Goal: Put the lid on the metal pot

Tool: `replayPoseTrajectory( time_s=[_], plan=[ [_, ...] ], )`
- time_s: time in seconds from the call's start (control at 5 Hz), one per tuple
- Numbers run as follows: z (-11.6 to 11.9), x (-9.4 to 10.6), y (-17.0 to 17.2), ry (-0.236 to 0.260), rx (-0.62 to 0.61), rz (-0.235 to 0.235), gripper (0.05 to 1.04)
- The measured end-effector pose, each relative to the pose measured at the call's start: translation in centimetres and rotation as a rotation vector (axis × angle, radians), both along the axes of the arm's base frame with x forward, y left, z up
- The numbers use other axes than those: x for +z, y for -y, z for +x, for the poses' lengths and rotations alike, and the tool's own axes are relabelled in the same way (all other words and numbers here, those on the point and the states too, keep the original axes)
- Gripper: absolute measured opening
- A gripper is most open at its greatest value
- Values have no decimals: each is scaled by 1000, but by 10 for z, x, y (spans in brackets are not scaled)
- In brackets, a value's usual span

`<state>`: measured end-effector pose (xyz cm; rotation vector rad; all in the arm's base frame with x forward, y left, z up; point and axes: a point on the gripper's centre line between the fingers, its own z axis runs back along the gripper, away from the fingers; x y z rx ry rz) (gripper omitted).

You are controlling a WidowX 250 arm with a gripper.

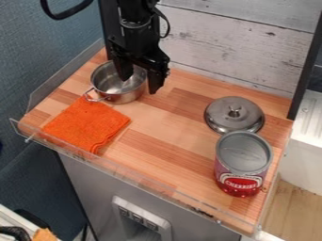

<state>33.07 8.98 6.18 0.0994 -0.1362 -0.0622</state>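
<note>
The black gripper (139, 85) hangs at the upper left, open, with its two fingers spread and nothing between them. One finger is over the metal pot (124, 97), the other by the pot's right side; whether either touches it I cannot tell. The pot stands upright and uncovered, its loop handle pointing to the lower left. Well to the right of the gripper lies the round metal lid (220, 118), knob up, on the wooden top.
An orange cloth (87, 124) lies just below the pot. A tall can with a red label (239, 182) stands directly in front of the lid, close to it. Clear low guards edge the wooden counter (166, 127); a whitewashed board wall (232, 52) rises behind.
</note>
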Motion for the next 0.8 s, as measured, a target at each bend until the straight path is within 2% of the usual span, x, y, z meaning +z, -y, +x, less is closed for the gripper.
replayPoseTrajectory(
  time_s=[0.2,0.4,0.6,0.8],
  plan=[
    [-1,-11,2,-30,-1,-12,1000],
    [1,-11,15,-42,-51,-30,1000],
    [9,-7,32,-28,-117,-19,1000],
    [28,-6,64,11,-206,-25,1000]
  ],
)
